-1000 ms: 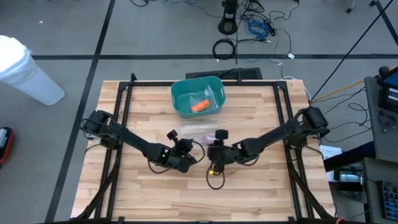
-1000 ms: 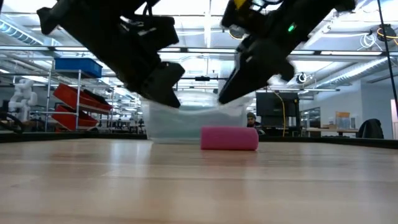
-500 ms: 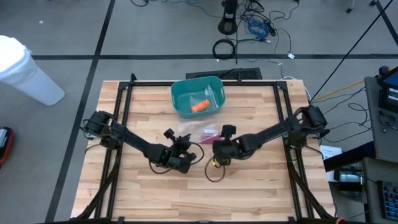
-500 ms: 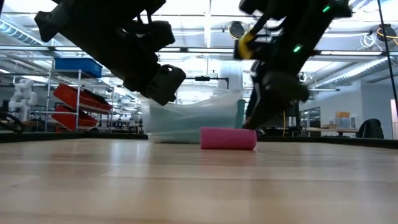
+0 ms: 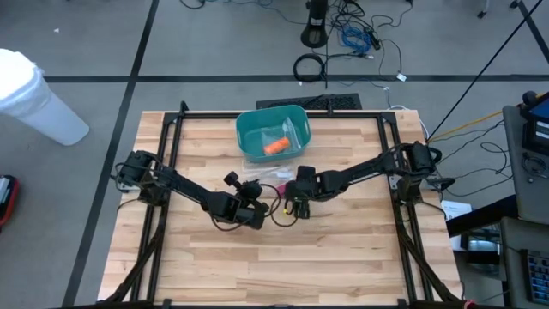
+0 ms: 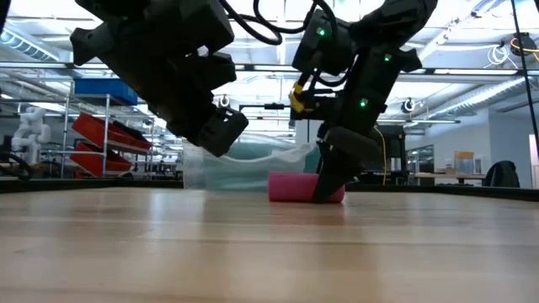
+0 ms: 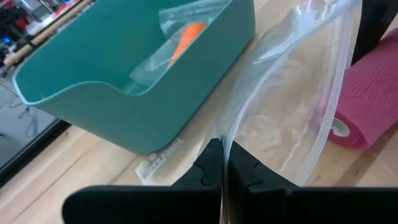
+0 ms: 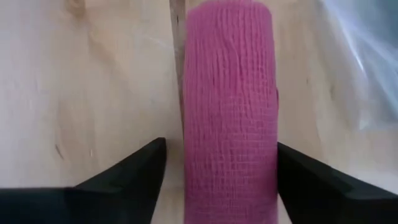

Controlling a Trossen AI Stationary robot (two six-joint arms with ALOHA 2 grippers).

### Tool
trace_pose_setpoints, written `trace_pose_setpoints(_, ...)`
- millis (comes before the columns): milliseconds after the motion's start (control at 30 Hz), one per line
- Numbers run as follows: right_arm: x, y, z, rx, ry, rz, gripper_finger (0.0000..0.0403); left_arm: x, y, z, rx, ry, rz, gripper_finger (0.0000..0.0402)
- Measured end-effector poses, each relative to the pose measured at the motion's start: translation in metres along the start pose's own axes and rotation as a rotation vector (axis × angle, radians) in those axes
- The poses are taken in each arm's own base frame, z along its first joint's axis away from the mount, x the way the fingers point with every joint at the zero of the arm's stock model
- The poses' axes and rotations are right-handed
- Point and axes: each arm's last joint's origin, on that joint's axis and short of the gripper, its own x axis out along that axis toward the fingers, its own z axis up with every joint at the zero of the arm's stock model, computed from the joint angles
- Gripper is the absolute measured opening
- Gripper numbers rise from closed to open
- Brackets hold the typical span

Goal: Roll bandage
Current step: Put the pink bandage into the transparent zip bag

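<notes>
We see right gripper [image 8: 214, 180] spread open astride the roll [image 8: 229, 106]; left gripper [image 7: 222, 171] pinches the bag [image 7: 292, 118] edge.

The small print on the teal bin [image 7: 163, 151] looks unreadable.
</notes>
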Motion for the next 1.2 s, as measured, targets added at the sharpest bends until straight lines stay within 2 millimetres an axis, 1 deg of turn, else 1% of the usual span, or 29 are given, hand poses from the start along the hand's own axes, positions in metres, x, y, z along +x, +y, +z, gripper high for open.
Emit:
trace_pose_setpoints(100, 0.001, -0.001, 0.0, 0.037, 0.003, 0.011, 0.0236, 0.0, 0.0, -0.001, 0.012, 0.011, -0.004, 0.0)
trace_pose_setpoints(267, -0.001, 0.001, -0.001, 0.114, 0.011, 0.031, 0.0149, 0.0, 0.0, -0.001, 0.013, 0.012, -0.004, 0.0)
trace_pose_setpoints(367, -0.006, 0.007, -0.003, 0.158, 0.032, 0.031, 0.0103, 0.0, 0.0, -0.001, 0.01, 0.012, -0.005, 0.0)
trace_pose_setpoints(433, -0.013, 0.012, -0.006, 0.188, 0.052, 0.042, 0.0084, 0.0, 0.0, -0.001, -0.009, 0.01, -0.004, 0.0)
trace_pose_setpoints(533, -0.029, 0.023, -0.008, 0.229, 0.053, 0.07, 0.0077, 0.001, 0.001, -0.006, -0.017, 0.007, -0.002, 0.0)
trace_pose_setpoints(667, -0.054, 0.037, -0.007, 0.268, -0.022, 0.112, 0.0082, 0.004, 0.001, -0.012, -0.066, -0.017, -0.025, 0.0)
trace_pose_setpoints(767, -0.064, 0.048, -0.013, 0.307, -0.092, 0.137, 0.0082, 0.006, -0.002, -0.014, -0.069, 0.023, -0.129, 0.0)
trace_pose_setpoints(833, -0.066, 0.057, -0.017, 0.34, -0.152, 0.16, 0.008, 0.006, -0.005, -0.012, -0.086, 0.042, -0.196, 0.0)
trace_pose_setpoints(967, -0.059, 0.07, -0.031, 0.442, -0.279, 0.184, 0.0079, 0.003, -0.01, -0.008, -0.085, 0.016, -0.25, 0.0)
trace_pose_setpoints(1033, -0.056, 0.072, -0.034, 0.516, -0.389, 0.205, 0.0079, 0.003, -0.014, -0.008, -0.084, -0.008, -0.267, 0.0)
trace_pose_setpoints(1100, -0.053, 0.073, -0.036, 0.587, -0.503, 0.233, 0.0079, 0.005, -0.019, -0.011, -0.049, -0.02, -0.274, 0.0)
trace_pose_setpoints(1200, -0.047, 0.073, -0.04, 0.653, -0.593, 0.283, 0.0078, 0.011, -0.026, -0.018, -0.024, -0.028, -0.276, 0.0)
